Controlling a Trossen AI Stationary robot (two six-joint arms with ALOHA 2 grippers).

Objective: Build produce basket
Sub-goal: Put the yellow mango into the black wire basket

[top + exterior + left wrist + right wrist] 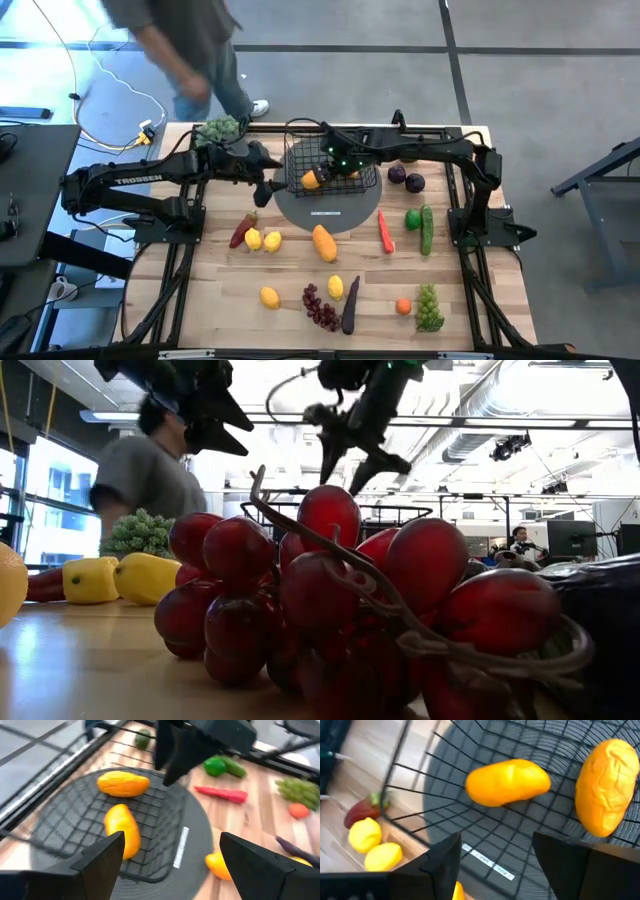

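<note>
A black wire basket (332,166) sits on a round grey disc (330,210) at the table's far middle, holding two orange mangoes (508,782). The right gripper (330,155) hovers above it, spread and empty; the left gripper (268,185) waits beside it (also spread). Best lift clear before fetching more produce.

A grey floor (560,90) crossed by dark seam lines surrounds the wooden bench (200,310). White cables (105,100) trail across it near a blurred person (185,45) walking past. In the low view, tall windows (30,510) glow at one side, and ducts (500,405) run under the bright ceiling.
</note>
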